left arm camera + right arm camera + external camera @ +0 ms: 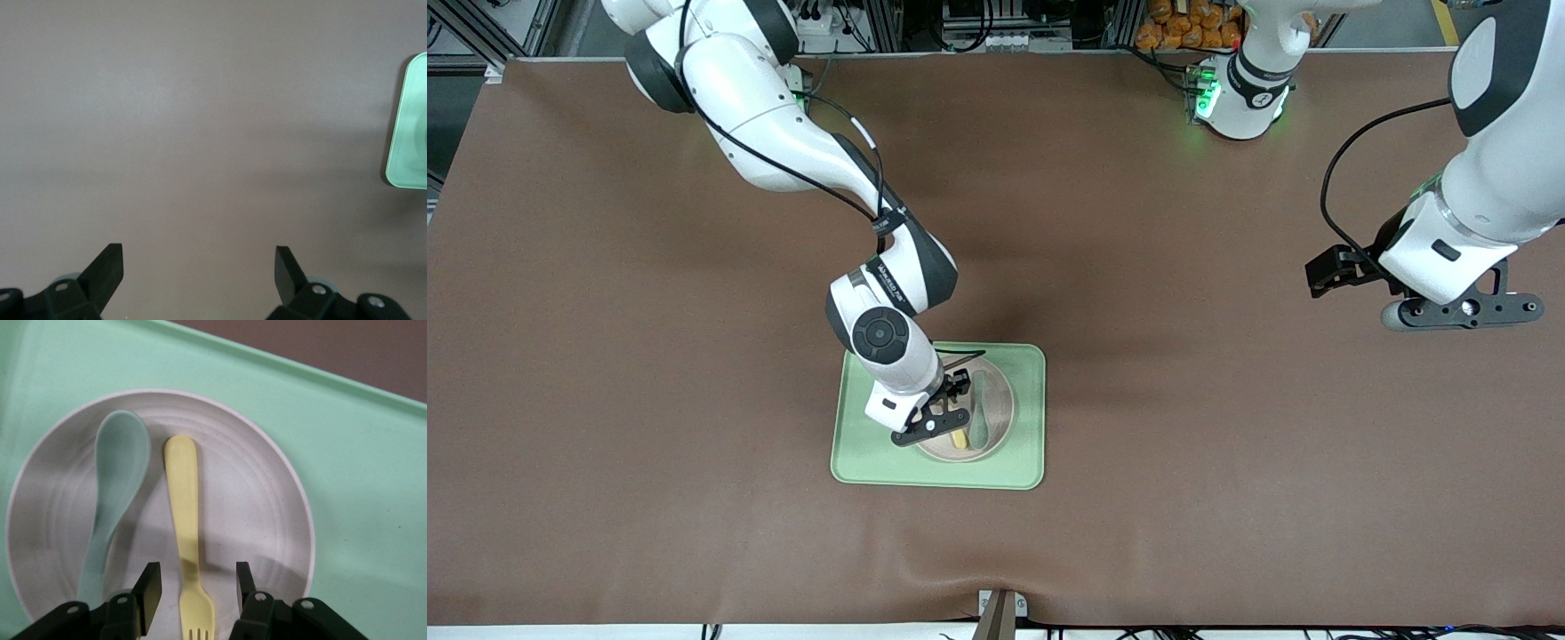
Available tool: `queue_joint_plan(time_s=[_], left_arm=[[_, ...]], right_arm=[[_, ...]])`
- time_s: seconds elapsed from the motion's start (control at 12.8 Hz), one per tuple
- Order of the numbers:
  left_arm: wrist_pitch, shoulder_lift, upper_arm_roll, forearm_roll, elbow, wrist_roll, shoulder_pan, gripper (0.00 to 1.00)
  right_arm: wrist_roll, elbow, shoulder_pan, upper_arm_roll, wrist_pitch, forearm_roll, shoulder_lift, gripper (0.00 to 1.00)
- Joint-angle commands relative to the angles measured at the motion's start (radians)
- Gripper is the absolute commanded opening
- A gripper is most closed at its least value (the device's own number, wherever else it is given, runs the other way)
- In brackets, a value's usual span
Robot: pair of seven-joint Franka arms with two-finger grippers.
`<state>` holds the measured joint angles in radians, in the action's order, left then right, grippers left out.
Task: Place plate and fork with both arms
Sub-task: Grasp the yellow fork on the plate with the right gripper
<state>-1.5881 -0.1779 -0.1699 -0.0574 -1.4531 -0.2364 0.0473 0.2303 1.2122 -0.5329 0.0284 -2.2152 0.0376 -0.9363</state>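
The round pale speckled plate (pixel 996 418) lies in the light-green tray (pixel 871 458); it fills the right wrist view (pixel 260 500). The pale yellow fork (pixel 187 520) lies on the plate beside a muted green spoon (pixel 117 487); in the front view only the fork's end (pixel 959 439) shows. My right gripper (pixel 195 585) is open just above the plate, its fingers astride the fork's neck without touching it; in the front view it (pixel 951 404) covers part of the plate. My left gripper (pixel 199 257) is open and empty over bare table at the left arm's end (pixel 1343 271).
The spoon (pixel 979 413) lies close beside the fork on the plate. The tray's corner (pixel 408 133) shows in the left wrist view. Brown mat covers the whole table. A clamp (pixel 1000 613) sits at the table edge nearest the front camera.
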Motion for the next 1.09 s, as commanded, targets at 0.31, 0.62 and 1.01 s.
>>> queue_joint_plan(time_s=[0.31, 0.62, 1.01], left_arm=[[0.011, 0.037, -0.007, 0.025, -0.027, 0.009, -0.023, 1.0], [0.011, 0.035, -0.007, 0.03, -0.027, 0.011, -0.024, 1.0], [0.013, 0.035, -0.008, 0.03, -0.027, 0.011, -0.023, 1.0]], right_arm=[[0.014, 0.007, -0.022, -0.008, -0.031, -0.01, -0.03, 0.45], [0.02, -0.002, -0.022, -0.008, -0.021, -0.005, -0.029, 0.0], [0.044, -0.035, -0.009, 0.001, 0.053, 0.007, -0.006, 0.0]])
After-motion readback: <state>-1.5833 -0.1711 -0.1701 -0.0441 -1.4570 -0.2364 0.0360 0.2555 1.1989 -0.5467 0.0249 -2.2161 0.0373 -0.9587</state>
